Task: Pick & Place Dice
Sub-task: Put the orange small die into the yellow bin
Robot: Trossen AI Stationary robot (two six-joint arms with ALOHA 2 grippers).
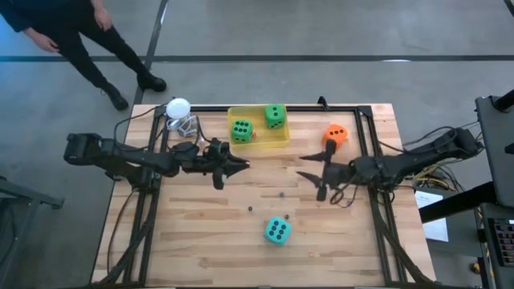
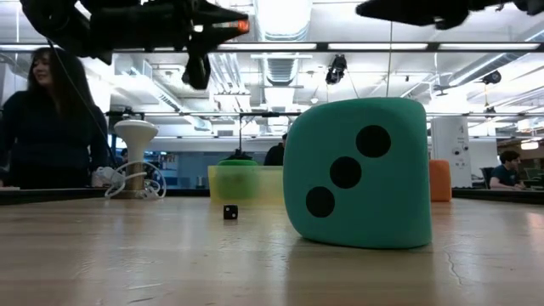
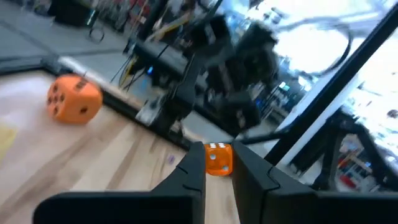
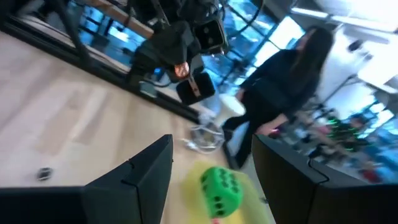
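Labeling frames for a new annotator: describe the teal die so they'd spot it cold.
Start at the wooden table and find the yellow tray at its far edge. Come straight across to the near edge: the teal die sits alone there on bare wood, apart from both arms. It is the only teal cube; the green dice lie in the tray and the orange die lies right of it.

high: overhead, straight down | low: tabletop level, close behind teal die [image 2: 355, 172] | wrists: forward
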